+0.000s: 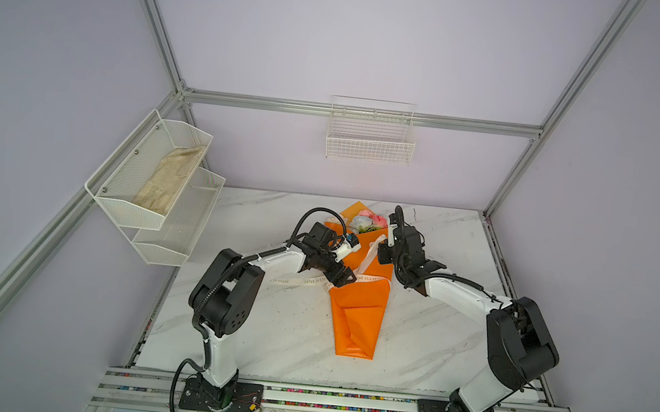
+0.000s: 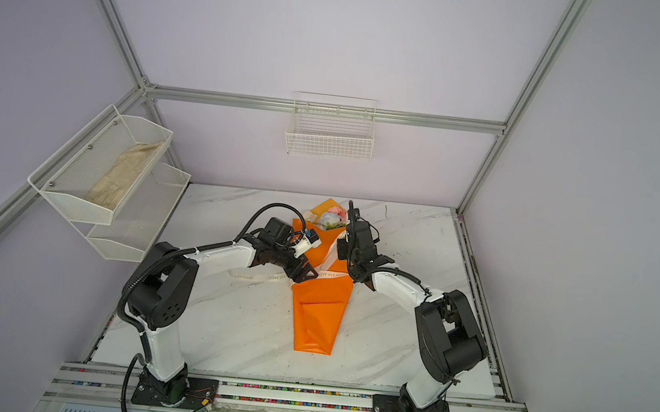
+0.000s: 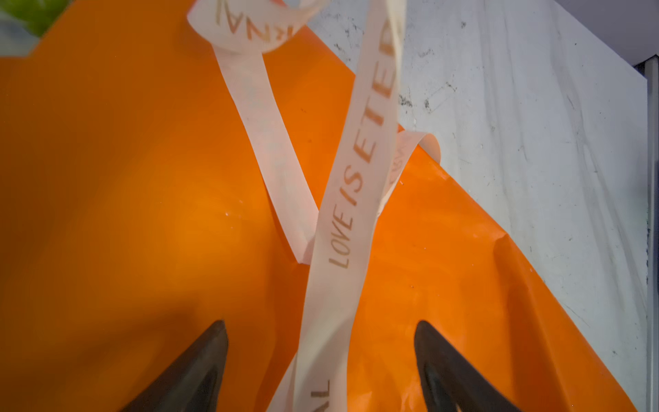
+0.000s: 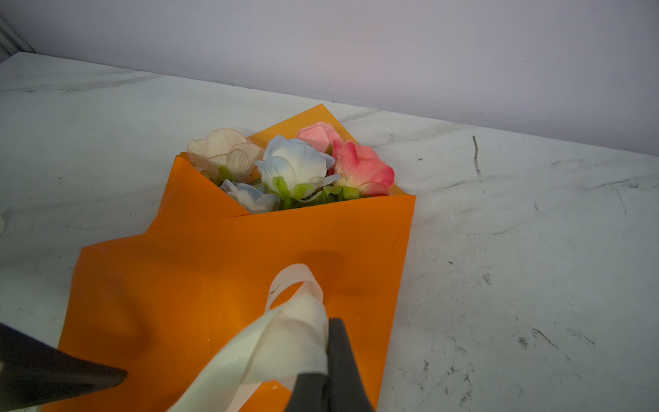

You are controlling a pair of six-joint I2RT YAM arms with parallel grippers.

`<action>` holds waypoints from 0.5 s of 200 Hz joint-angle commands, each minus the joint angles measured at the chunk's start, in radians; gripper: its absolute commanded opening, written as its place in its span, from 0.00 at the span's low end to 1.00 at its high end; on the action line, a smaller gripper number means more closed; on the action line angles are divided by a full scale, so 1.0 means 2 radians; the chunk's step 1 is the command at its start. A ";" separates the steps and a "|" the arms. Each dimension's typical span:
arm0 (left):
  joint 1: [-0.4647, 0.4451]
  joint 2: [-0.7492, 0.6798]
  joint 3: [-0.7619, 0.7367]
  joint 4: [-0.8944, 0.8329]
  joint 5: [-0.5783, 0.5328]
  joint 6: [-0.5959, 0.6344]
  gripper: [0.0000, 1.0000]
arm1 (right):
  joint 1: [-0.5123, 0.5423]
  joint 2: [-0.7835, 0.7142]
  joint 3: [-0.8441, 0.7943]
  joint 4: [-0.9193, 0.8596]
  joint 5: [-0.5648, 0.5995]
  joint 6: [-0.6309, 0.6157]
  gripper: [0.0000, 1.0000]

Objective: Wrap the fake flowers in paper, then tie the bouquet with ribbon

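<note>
Left gripper [image 3: 321, 323] fingers stand spread astride the cream ribbon [image 3: 351, 199], above the orange-wrapped bouquet [image 3: 124, 214]. Right gripper [image 4: 333, 324], farther back, pinches a ribbon loop.

- robot lab cell: aluminium frame [image 1: 363, 113], plain lilac walls [image 1: 338, 28]
- left arm [image 1: 276, 262], right arm [image 1: 456, 297] bolted to rail [image 1: 341, 402] by marble-look tabletop [image 1: 289, 336]
- wire basket [image 1: 369, 144] on wall

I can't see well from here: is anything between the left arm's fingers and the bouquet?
Only the cream ribbon: it runs between the open left fingers and lies across the bouquet, on its orange wrapping. Nothing else visible is in the way.
</note>
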 commanded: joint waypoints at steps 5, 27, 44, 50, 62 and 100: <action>-0.006 -0.003 0.040 -0.009 0.000 0.040 0.83 | -0.007 -0.002 0.000 -0.008 -0.009 0.017 0.00; -0.010 0.007 0.049 -0.009 -0.029 0.046 0.83 | -0.007 -0.003 0.000 -0.009 -0.014 0.021 0.00; -0.014 0.019 0.060 -0.017 -0.041 0.061 0.82 | -0.008 -0.003 -0.002 -0.009 -0.016 0.023 0.00; -0.015 0.025 0.066 -0.024 -0.044 0.066 0.81 | -0.008 -0.003 -0.002 -0.009 -0.017 0.023 0.00; -0.017 0.036 0.081 -0.044 -0.048 0.073 0.79 | -0.008 -0.003 -0.003 -0.009 -0.017 0.024 0.00; -0.022 0.054 0.094 -0.077 -0.049 0.090 0.65 | -0.016 -0.003 -0.009 -0.011 -0.018 0.030 0.00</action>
